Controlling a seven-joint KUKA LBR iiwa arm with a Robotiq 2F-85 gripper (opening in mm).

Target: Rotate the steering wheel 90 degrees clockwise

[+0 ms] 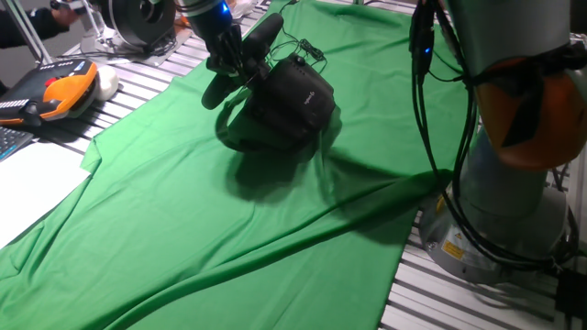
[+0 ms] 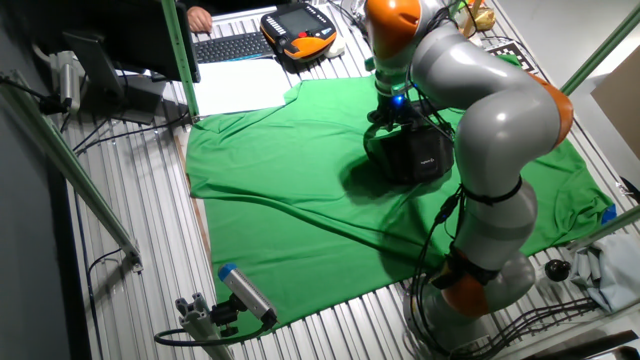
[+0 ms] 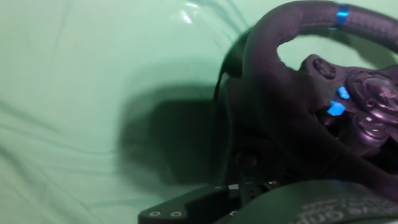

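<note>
Being positioned at the steering wheel [image 1: 240, 57] rim, the gripper [image 1: 229, 57] is being set for turning leverage clockwise; claw state cannot be told, fingers hidden.

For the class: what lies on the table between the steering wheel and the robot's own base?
Only green cloth, folded into a long ridge, lies between the steering wheel and the robot base; one fixed view shows this.

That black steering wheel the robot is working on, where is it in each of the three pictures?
One fixed view: steering wheel upper centre, on its black base.
The other fixed view: mostly hidden behind the arm, just above the base, right of centre.
Hand view: rim fills the right side.
Shared landmark: the green cloth under it.
</note>
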